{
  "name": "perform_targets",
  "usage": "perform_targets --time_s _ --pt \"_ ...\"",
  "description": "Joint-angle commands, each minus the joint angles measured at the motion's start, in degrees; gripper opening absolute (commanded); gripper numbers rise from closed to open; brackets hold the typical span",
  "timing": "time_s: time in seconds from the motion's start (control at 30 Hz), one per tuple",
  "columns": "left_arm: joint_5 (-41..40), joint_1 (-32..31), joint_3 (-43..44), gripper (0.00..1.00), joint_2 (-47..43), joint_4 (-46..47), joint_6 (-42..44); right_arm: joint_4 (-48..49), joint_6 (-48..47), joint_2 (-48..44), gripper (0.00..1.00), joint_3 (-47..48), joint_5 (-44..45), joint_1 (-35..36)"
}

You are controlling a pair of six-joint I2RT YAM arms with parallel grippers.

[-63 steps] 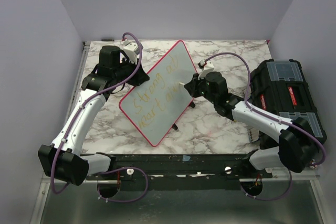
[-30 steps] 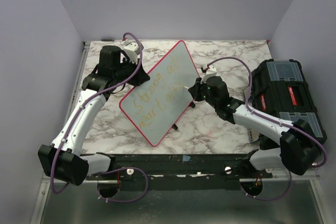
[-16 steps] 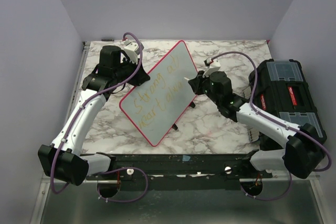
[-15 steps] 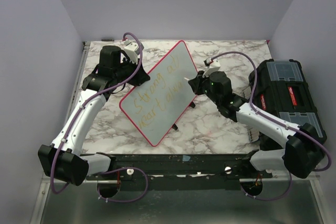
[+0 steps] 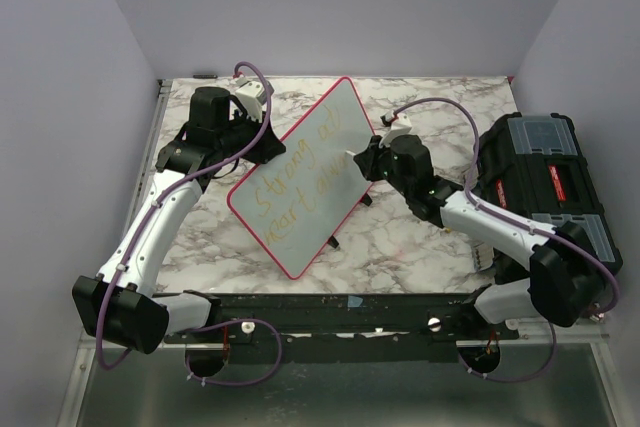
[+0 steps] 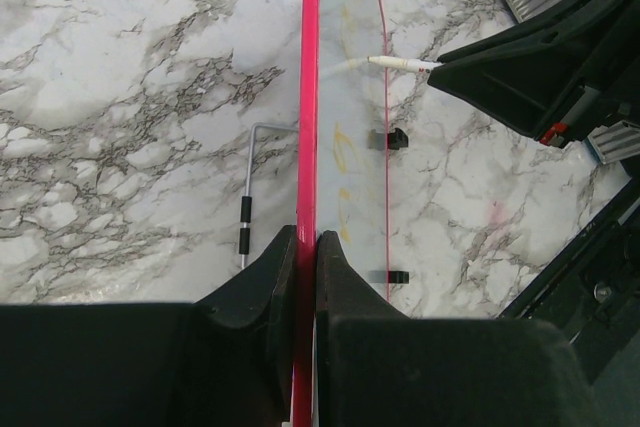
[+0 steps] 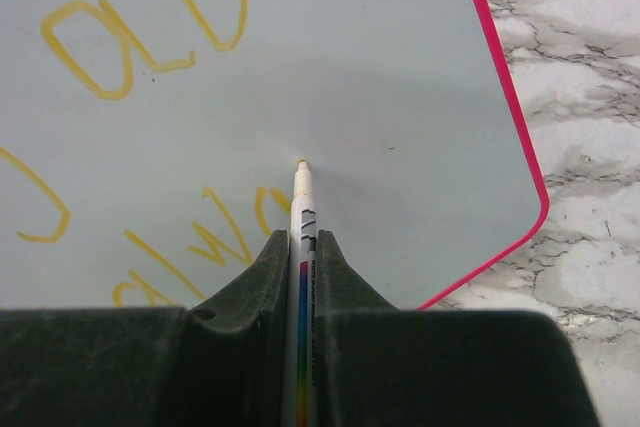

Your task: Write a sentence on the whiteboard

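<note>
The whiteboard point(image 5: 300, 175) stands tilted on the marble table, pale surface, red-pink rim, black feet on its right edge. The sentence point(image 5: 298, 179) is two lines of yellow cursive on it. My left gripper point(image 5: 262, 143) is shut on the board's upper left rim point(image 6: 306, 247). My right gripper point(image 5: 366, 160) is shut on a white marker point(image 7: 303, 237). The marker's tip point(image 7: 301, 163) is at the board surface point(image 7: 380, 97), right of the yellow letters point(image 7: 210, 232). The marker also shows in the left wrist view point(image 6: 395, 63).
A black toolbox point(image 5: 545, 182) stands at the table's right edge. A thin metal rod point(image 6: 247, 202) lies on the marble behind the board. The board's black feet point(image 5: 333, 243) rest on the table.
My right gripper has shifted back and forth along the board's right side, up toward its top edge and back a little left, with the marker held. The left arm has not moved.
</note>
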Motion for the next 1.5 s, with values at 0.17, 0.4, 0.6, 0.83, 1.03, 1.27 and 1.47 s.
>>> perform_targets --time_s 0.17,0.4,0.6,0.83,1.03,1.27,1.47 --pt "-2.8 -0.5 0.6 0.00 -0.3 -1.6 4.4 2.3 1.1 1.4 0.01 0.1 -2.2 0.3" --pt "-2.8 -0.6 0.7 0.00 -0.4 -1.7 4.4 2.4 1.5 -0.1 0.01 -3.9 -2.3 0.3" --pt "-2.7 -0.5 0.7 0.00 -0.4 -1.7 4.5 2.3 1.5 -0.5 0.01 -5.1 -0.9 0.2" --pt "-2.7 -0.6 0.6 0.00 -0.5 -1.8 4.5 0.7 0.3 0.4 0.01 -1.7 1.6 0.3" --pt "-2.8 -0.6 0.7 0.00 -0.8 -1.8 4.5 -0.2 -0.4 1.8 0.01 1.1 2.5 0.3" --pt "-2.8 -0.6 0.6 0.00 -0.9 -1.7 4.5 -0.9 -0.9 3.2 0.01 4.3 3.2 0.3" --pt "-3.0 -0.6 0.6 0.00 -1.0 -1.7 4.5 -1.4 -1.0 3.2 0.01 5.9 2.6 0.3"
